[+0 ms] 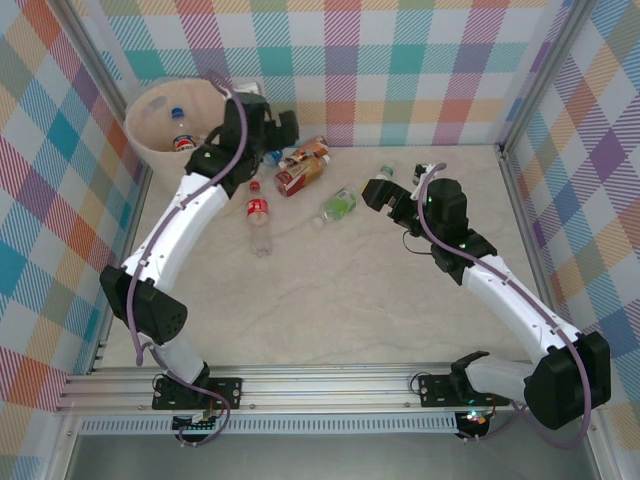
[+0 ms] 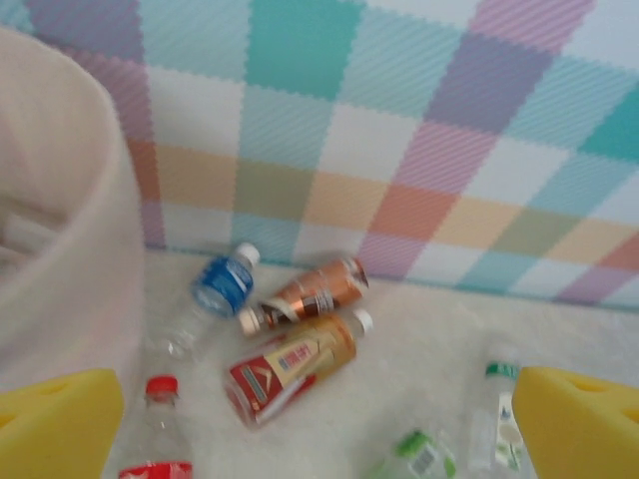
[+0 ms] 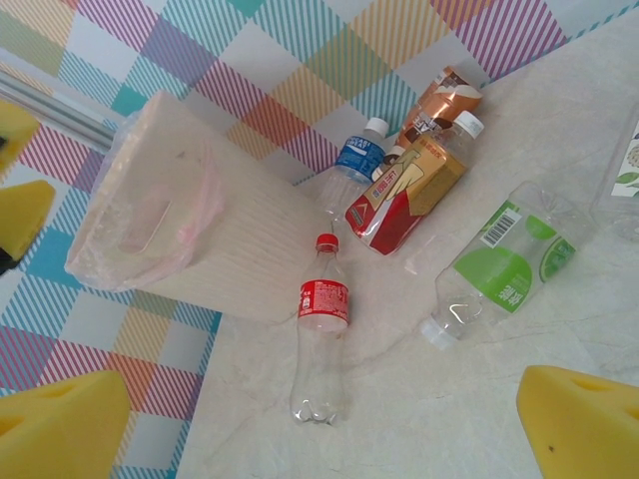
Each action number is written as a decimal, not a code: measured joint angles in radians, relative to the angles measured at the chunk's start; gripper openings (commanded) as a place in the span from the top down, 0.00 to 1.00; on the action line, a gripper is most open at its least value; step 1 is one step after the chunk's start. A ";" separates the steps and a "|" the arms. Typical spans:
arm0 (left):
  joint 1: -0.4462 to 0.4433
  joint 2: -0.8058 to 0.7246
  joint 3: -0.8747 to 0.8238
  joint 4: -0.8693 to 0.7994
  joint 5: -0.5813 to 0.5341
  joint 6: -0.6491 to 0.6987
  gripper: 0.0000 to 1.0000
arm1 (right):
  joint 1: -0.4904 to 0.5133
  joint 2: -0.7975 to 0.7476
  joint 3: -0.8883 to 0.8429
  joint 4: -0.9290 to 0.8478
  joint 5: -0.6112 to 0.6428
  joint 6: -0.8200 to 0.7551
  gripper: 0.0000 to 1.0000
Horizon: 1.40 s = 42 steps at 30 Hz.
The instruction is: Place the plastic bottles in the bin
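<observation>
The pale pink-cream bin [image 1: 165,115] stands at the back left with two bottles lying inside. My left gripper [image 1: 280,128] hovers open and empty just right of its rim. Below its yellow pads [image 2: 55,424] lie a blue-label bottle [image 2: 215,289], a copper-label bottle [image 2: 315,289], a red-and-gold bottle [image 2: 290,364] and a red-cap bottle [image 2: 160,439]. My right gripper [image 1: 385,195] is open and empty at mid-table. Well to its left lies the red-cap bottle [image 3: 321,339], with a green-label bottle [image 3: 499,264] to its right. A green-cap bottle [image 1: 386,172] lies close behind it.
Checked walls close in the table at the back and both sides. The bin's wall [image 2: 60,259] sits close on the left of my left gripper. Bare table stretches from the bottles toward the arm bases at the near rail [image 1: 320,385].
</observation>
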 measured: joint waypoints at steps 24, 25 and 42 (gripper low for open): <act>0.035 0.121 -0.272 -0.182 0.036 -0.117 0.00 | 0.000 0.058 0.000 -0.064 0.033 -0.026 0.00; 0.047 0.128 -0.279 -0.181 0.035 -0.126 0.00 | 0.000 0.058 0.000 -0.064 0.033 -0.026 0.00; 0.175 0.302 -0.372 -0.025 0.133 -0.125 0.01 | 0.000 0.058 0.000 -0.066 0.034 -0.026 0.00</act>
